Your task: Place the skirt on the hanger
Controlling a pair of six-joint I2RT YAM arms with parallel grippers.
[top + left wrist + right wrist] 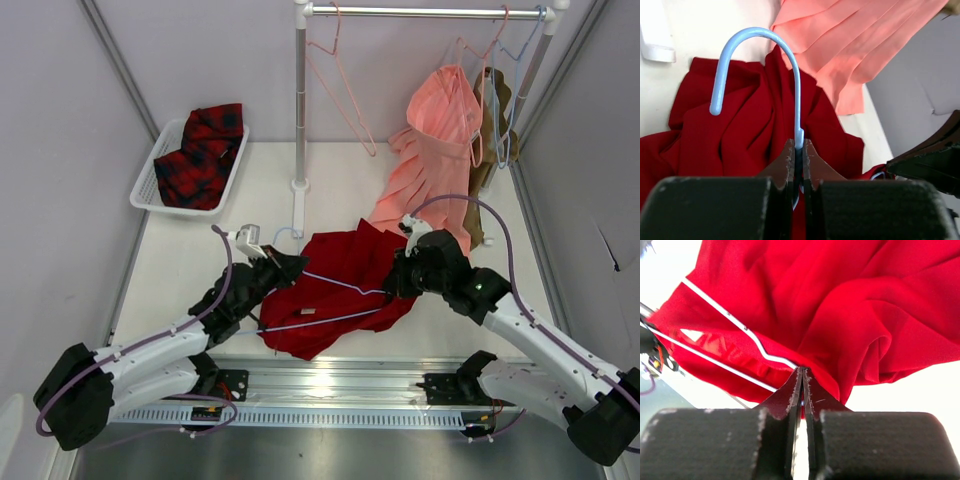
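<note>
A robot laboratory test cell: plain grey panel walls (pixel 60 150) box in a white table (pixel 190 260), a left arm (pixel 150 358) and right arm (pixel 545 335) bolt to an aluminium rail (pixel 330 385), with a staged clothes rack (pixel 300 100).

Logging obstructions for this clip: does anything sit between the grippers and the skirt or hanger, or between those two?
Nothing visible does. The left gripper is shut on the hanger just below its hook, the right gripper pinches the edge of the skirt, and the hanger's wire lies on it.
</note>
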